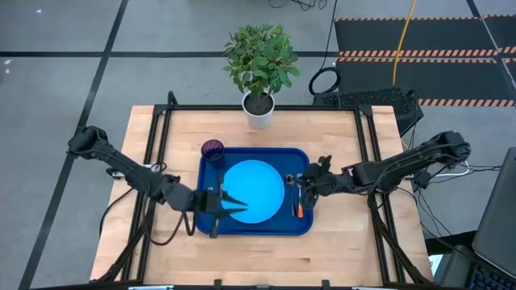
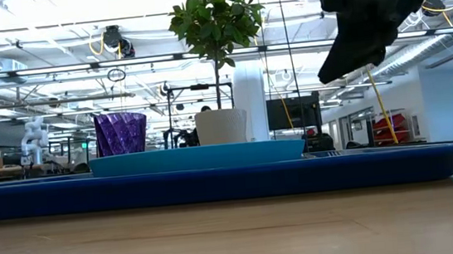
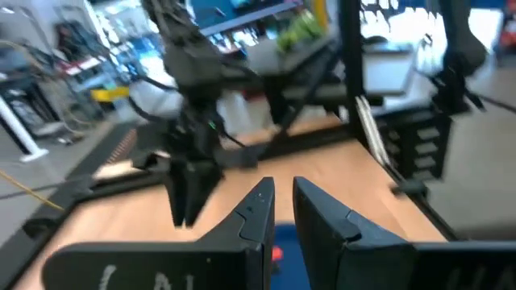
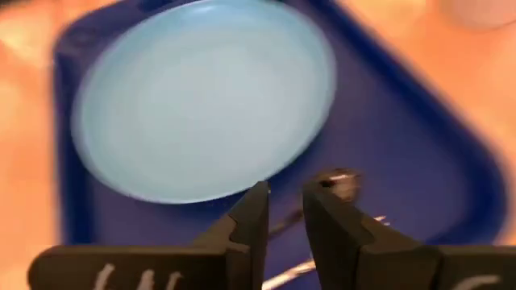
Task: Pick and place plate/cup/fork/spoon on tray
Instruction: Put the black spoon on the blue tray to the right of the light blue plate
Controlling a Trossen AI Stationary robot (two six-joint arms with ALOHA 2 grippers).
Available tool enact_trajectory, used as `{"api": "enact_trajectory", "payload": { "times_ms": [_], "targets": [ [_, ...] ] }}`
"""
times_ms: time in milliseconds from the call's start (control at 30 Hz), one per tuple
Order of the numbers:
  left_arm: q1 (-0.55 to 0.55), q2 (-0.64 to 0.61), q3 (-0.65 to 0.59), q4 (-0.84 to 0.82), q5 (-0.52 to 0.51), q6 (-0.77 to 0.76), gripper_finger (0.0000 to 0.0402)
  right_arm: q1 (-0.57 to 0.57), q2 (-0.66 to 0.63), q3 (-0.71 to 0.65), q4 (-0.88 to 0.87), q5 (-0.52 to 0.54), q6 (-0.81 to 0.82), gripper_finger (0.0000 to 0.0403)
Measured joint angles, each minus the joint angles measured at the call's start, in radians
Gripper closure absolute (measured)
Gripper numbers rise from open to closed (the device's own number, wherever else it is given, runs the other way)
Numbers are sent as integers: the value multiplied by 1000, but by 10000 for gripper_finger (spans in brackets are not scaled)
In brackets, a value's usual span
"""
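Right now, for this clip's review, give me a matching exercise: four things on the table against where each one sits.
Things:
1. plate
2. cup
3. fork
4. plant pot

Places:
A. far left corner of the tray
B. off the tray, at the table's far edge
C. middle of the tray
D. tray's right strip, beside the plate

Pairs: 1-C, 2-A, 3-D, 4-B

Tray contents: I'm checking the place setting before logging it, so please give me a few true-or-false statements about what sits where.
1. The plate lies on the tray. True.
2. The cup stands on the plate. False: it stands in a tray corner, beside the plate.
3. The fork lies on the tray. True.
4. The plant pot stands on the tray. False: it stands on the table beyond it.
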Motion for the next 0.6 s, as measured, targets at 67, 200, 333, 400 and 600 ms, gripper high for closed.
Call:
{"api": "enact_trajectory", "payload": {
  "times_ms": [67, 200, 333, 400, 600],
  "targets": [
    [29, 0, 0, 39, 0, 12, 350, -2, -6, 0, -36, 81, -25, 330],
    [93, 0, 0, 67, 0, 12, 350, -25, -11, 0, -50, 145, -61, 330],
    [146, 0, 0, 46, 0, -47, 350, -48, -2, 0, -47, 138, -65, 330],
    [157, 0, 0, 35, 3, -77, 350, -53, 5, -4, -45, 138, -66, 330],
    [172, 0, 0, 88, 40, -21, 350, -94, 12, -88, 109, 116, -134, 330]
  ]
}}
